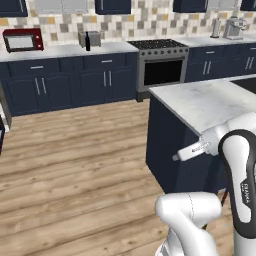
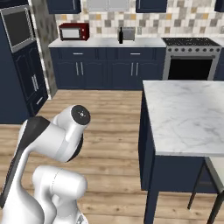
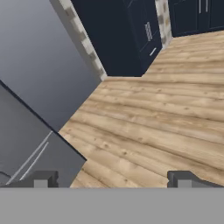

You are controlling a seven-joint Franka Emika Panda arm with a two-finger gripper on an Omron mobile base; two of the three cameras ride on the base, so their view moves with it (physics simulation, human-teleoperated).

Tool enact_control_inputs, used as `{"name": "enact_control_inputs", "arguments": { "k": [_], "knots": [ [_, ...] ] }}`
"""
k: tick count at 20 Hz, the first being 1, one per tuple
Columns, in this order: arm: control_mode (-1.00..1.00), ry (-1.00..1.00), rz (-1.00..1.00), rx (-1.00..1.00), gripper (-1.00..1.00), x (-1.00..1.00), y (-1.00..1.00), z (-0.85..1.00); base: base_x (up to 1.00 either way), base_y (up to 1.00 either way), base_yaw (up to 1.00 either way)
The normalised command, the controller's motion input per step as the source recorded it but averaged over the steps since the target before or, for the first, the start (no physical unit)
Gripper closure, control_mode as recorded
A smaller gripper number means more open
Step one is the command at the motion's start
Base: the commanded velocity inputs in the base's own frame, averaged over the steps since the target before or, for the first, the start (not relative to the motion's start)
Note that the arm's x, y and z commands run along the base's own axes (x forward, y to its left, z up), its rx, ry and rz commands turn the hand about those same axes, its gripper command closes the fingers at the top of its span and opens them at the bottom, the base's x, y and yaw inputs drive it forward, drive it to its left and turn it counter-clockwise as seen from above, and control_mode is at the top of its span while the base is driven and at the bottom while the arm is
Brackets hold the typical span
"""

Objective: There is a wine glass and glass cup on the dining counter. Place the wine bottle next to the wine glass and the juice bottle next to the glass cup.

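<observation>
Jaws stand spread wide with nothing between them: in the hand view the gripper [image 3: 112, 179] hangs above the wooden floor [image 3: 157, 127], its two dark fingertips [image 3: 43, 178] far apart, a grey appliance front just to its left. The wine bottle [image 1: 88, 41] stands well away from the jaws, across the room on the wall counter [image 1: 60, 51] beside a toaster [image 1: 91, 38], with a red microwave [image 1: 22, 40] further along. The dining counter [image 1: 210, 102] lies beside the arm, nearer than the bottle.
</observation>
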Motion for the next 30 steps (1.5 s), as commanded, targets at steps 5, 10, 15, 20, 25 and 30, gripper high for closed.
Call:
{"name": "enact_control_inputs", "arguments": {
  "k": [5, 10, 15, 20, 25, 30],
  "knots": [
    [1.00, 0.00, 0.00, 0.00, -1.00, 0.00, 0.00, 0.00, 0.73, 0.61, -0.07],
    [1.00, 0.00, 0.00, 0.00, -1.00, 0.00, 0.00, 0.00, 0.81, 0.54, -0.06],
    [1.00, 0.00, 0.00, 0.00, -1.00, 0.00, 0.00, 0.00, 0.93, 0.31, -0.07],
    [1.00, 0.00, 0.00, 0.00, -1.00, 0.00, 0.00, 0.00, 0.94, 0.19, -0.06],
    [1.00, 0.00, 0.00, 0.00, -1.00, 0.00, 0.00, 0.00, 0.94, 0.07, -0.01],
    [1.00, 0.00, 0.00, 0.00, -1.00, 0.00, 0.00, 0.00, 0.94, 0.01, 0.00]
  ]
}}
